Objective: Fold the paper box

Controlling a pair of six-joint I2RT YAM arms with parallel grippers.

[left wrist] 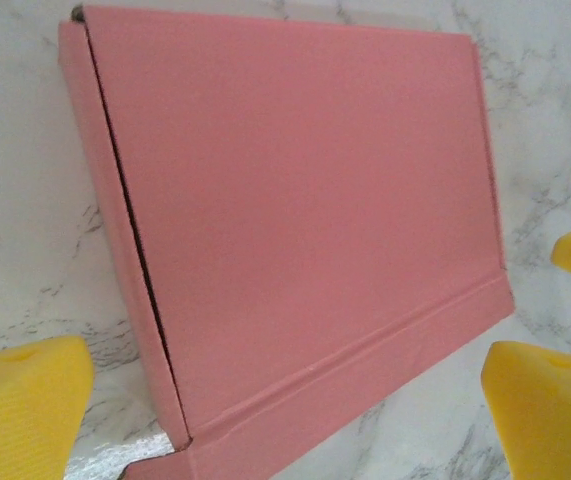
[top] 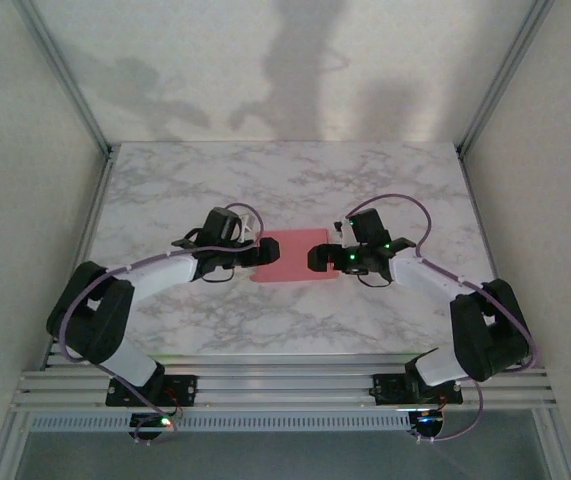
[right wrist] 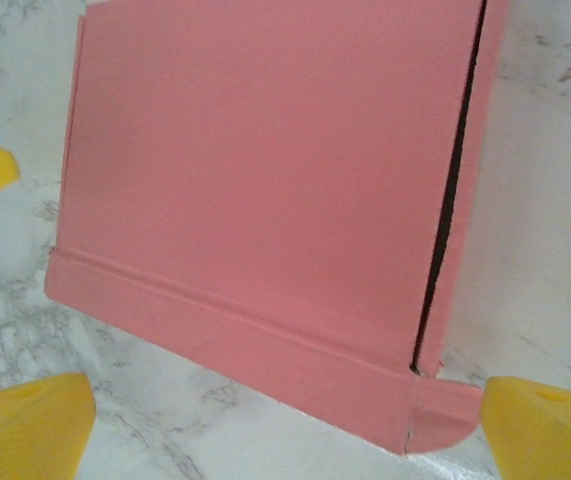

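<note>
**Box** point(top: 293, 257): pink, lid down but front flap not tucked in, lying flat at the centre of the table point(top: 295, 180). A dark gap runs along each side seam, and a small tab point(right wrist: 445, 410) sticks out at each front corner.

**Step (judged):** final closing, nearly done. The next move likely calls for pressing those sides in and tucking the tabs.

**Left gripper** point(top: 263, 252): at the box's left edge, arm bent inward, fingers point(left wrist: 25, 400) wide apart, holding nothing.

**Right gripper** point(top: 317, 258): at the right edge, mirrored, likewise spread and empty.

The paper box point(top: 293, 256) lies flat on the table point(top: 295, 180), near its middle. The left gripper point(top: 263, 252) is at the left edge of the box and the right gripper point(top: 317, 258) is at its right edge, so the box sits between them
</note>
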